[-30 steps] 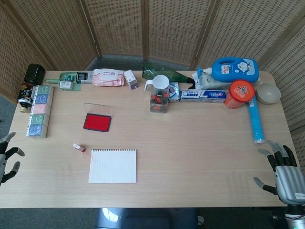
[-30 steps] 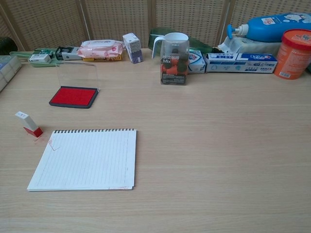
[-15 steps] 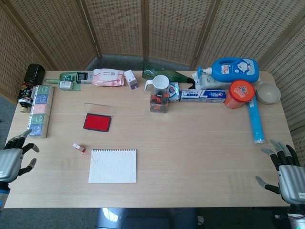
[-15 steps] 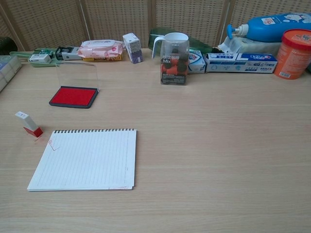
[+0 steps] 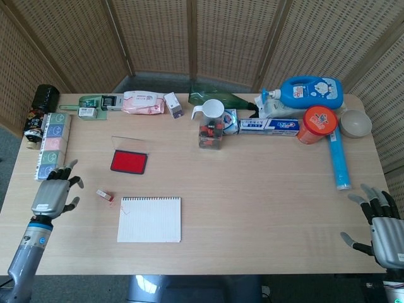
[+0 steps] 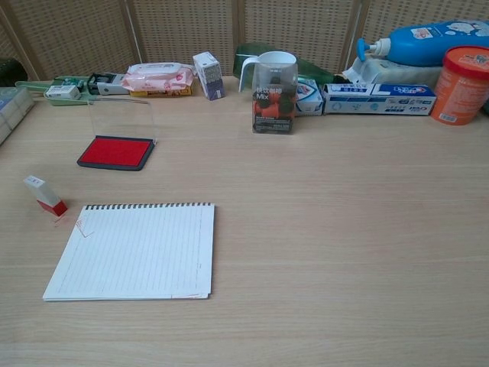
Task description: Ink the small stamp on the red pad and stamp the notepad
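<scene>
Far left of the notepad (image 5: 149, 219), the left robot hand (image 5: 53, 196) hovers over the tabletop (image 5: 252, 189), fingers spread, nothing in its grasp — it shows only in the head view. Between that hand and the notepad sits the small stamp (image 5: 105, 196), tipped over at a slant on its red end, white body pointing up and away; it lies just off the notepad's upper left corner, not touching the hand. The chest view shows the same stamp (image 6: 44, 194) leaning just left of the spiral binding, and a faint red mark on the notepad's (image 6: 137, 251) top left corner.

Behind the notepad, toward the screen, the red ink pad (image 5: 129, 162) lies open with its clear lid standing upright at the back edge. Further back from the notepad along the rear of the tabletop: a pack of wet wipes (image 5: 143, 101), a measuring cup (image 5: 211, 124) to the right of it, then a toothpaste box (image 5: 269, 126), an orange canister (image 5: 316, 124) and a blue bottle (image 5: 309, 92) lying on its side.

Well to the right of the notepad, at the tabletop's near corner, the right robot hand (image 5: 382, 228) is released as well — fingers apart, holding nothing, seen only in the head view.
</scene>
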Motion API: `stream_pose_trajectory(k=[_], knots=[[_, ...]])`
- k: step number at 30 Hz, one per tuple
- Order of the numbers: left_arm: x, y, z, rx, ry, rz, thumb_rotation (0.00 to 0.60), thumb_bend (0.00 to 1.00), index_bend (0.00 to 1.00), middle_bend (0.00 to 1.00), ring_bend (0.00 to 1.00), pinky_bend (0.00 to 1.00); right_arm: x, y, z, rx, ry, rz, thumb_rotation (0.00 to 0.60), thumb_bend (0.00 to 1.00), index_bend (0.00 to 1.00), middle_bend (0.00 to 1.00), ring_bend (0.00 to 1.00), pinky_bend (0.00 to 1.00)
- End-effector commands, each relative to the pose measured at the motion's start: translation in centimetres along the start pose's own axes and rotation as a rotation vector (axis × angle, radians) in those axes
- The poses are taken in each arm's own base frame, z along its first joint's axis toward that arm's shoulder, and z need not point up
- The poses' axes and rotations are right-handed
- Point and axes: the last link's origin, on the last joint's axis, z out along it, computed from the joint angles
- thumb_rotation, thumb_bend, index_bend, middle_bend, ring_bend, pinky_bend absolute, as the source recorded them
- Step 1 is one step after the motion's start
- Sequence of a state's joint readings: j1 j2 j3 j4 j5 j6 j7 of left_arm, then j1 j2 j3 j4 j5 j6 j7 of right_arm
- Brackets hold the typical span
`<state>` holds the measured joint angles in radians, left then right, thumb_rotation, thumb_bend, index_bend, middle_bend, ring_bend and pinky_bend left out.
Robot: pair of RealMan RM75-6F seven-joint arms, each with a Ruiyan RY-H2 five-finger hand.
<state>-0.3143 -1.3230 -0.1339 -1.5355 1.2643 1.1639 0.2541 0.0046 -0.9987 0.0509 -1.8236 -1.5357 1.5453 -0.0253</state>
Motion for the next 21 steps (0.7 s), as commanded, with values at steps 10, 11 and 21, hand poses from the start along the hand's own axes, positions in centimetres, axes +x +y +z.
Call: stream_pose_trajectory(k=[10,11,21], knots=[[-1.6,2.2,1.7,-0.001,-0.042,0.031,0.6,0.27,0.46,0.0,0.11,0.11,0.4,0.1,0.0,-0.002,0.01,0.014,0.6,0.07,0.22,0.08,0.04,0.0],[-1.6,2.3,1.7,0.0,-0.043,0.032,0.6,0.27,0.46,0.0,0.11,0.11,0.4,0.1,0.0,-0.002,0.01,0.014,0.6,0.07,0.22,0.08,0.04,0.0],[-2.2,3.0,2.3,-0.006,-0.059,0.044,0.6,0.27,0.46,0.0,0.11,0.11,0.6,0.1,-0.1,0.001,0.019,0.021,0.6,0.07,0.22,0.08,0.04,0.0]])
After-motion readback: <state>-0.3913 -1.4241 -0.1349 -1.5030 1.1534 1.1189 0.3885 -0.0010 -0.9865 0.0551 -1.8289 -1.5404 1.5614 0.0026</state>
